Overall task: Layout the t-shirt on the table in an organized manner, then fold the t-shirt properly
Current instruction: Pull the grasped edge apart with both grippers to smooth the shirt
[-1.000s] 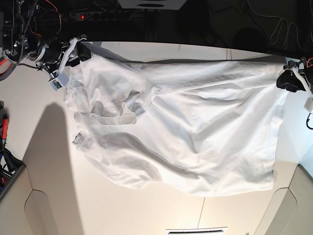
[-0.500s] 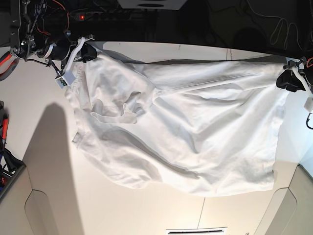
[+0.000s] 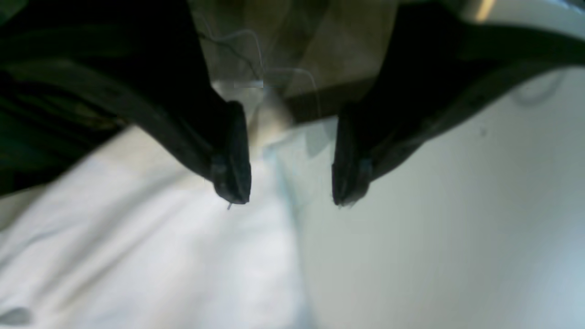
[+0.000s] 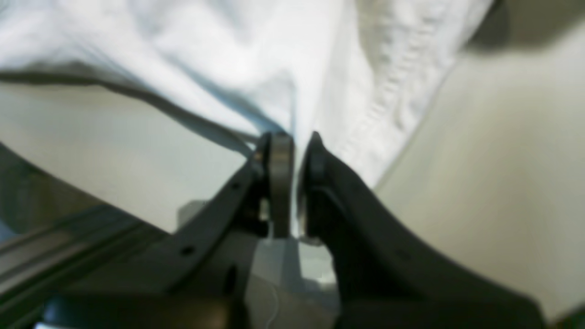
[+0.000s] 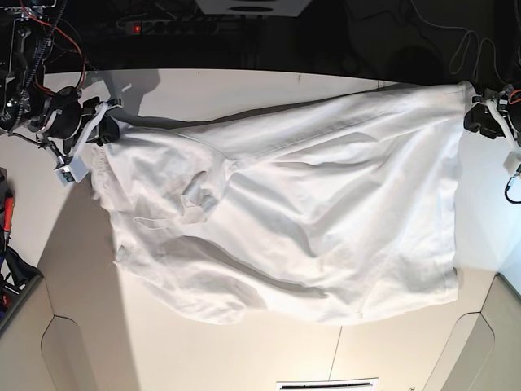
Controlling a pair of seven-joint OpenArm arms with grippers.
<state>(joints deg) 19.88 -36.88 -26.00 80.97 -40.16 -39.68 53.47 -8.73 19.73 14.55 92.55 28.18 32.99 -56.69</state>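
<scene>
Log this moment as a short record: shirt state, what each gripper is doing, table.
t-shirt: spread wide across the table, wrinkled, not yet folded
right gripper: shut on the t-shirt, fabric pinched at one corner
left gripper: open, jaws apart over the t-shirt's edge, gripping nothing
table: off-white, bare in front of the t-shirt
task stage: laying out, no fold made yet

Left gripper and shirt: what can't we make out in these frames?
- Left gripper: left wrist view is blurred; whether a fingertip touches the t-shirt is unclear.
- Base view: left gripper too small, jaws unreadable.
- Shirt underside: hidden by its own fabric.
- Right wrist view: right gripper body hides fabric between jaws.
</scene>
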